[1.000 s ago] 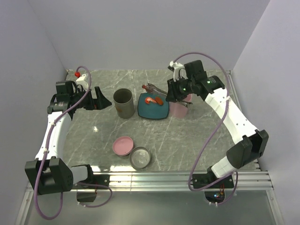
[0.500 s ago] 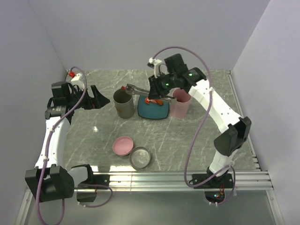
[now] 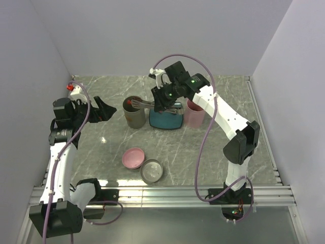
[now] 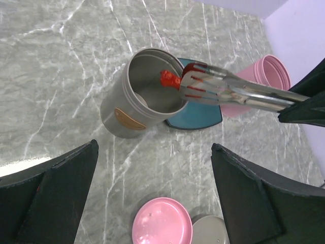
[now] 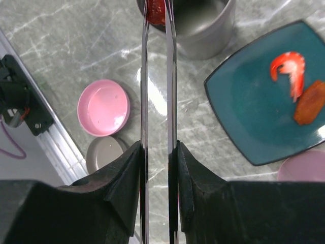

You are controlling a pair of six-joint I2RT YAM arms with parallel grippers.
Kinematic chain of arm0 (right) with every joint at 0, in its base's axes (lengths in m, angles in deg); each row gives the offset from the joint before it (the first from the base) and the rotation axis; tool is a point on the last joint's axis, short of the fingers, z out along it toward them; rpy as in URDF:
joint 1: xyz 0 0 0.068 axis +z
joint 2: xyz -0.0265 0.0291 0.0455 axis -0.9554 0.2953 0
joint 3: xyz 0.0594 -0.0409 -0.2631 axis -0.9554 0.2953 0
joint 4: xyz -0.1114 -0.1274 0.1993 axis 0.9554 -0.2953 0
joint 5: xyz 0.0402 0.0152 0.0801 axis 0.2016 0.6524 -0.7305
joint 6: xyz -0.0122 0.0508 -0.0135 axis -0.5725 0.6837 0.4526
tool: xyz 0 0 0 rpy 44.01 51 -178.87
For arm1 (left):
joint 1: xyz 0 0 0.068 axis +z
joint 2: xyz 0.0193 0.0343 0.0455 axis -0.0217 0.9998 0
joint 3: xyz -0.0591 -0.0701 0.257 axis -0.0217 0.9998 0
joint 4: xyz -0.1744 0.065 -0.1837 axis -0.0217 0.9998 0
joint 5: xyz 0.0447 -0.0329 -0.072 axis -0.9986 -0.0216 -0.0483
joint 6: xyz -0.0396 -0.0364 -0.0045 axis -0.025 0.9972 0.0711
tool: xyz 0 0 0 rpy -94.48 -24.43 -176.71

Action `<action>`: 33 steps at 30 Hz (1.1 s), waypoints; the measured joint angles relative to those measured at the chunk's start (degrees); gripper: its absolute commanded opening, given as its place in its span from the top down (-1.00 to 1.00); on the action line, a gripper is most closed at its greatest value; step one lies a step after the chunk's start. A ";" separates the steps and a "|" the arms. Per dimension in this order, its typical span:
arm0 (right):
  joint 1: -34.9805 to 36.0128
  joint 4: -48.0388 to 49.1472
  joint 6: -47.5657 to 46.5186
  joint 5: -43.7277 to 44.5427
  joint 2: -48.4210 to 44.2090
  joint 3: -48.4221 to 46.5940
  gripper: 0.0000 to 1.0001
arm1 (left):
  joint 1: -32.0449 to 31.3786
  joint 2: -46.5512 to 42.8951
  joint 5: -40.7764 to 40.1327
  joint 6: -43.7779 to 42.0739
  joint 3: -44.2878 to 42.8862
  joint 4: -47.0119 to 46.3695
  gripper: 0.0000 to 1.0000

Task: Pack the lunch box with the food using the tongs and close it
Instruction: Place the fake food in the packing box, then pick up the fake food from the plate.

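Observation:
My right gripper (image 3: 160, 99) (image 5: 157, 152) is shut on the slim silver tongs (image 5: 144, 76) (image 4: 238, 92). The tong tips pinch a red piece of food (image 4: 170, 80) (image 5: 156, 11) over the open mouth of the grey lunch box tin (image 3: 134, 112) (image 4: 144, 91). A red curled piece (image 5: 289, 71) and an orange piece (image 5: 311, 103) lie on the teal plate (image 5: 254, 117) (image 3: 165, 119). My left gripper (image 3: 104, 109) (image 4: 155, 147) is open, holds nothing, and hovers left of the grey tin.
A pink tin (image 3: 194, 115) (image 4: 266, 76) stands right of the plate. A pink lid (image 3: 133, 157) (image 4: 161, 223) and a grey lid (image 3: 152, 171) (image 5: 104, 152) lie side by side nearer the front edge. Walls enclose the table at the back and on both sides.
My right arm has swung left from the pink tin, across the plate, to the grey tin, carrying the tongs with a red piece. The left arm has shifted a little.

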 measured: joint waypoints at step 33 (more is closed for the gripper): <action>-7.78 7.54 3.10 12.70 -17.99 29.40 0.07 | 0.44 0.74 -0.26 0.61 -5.11 0.66 -0.99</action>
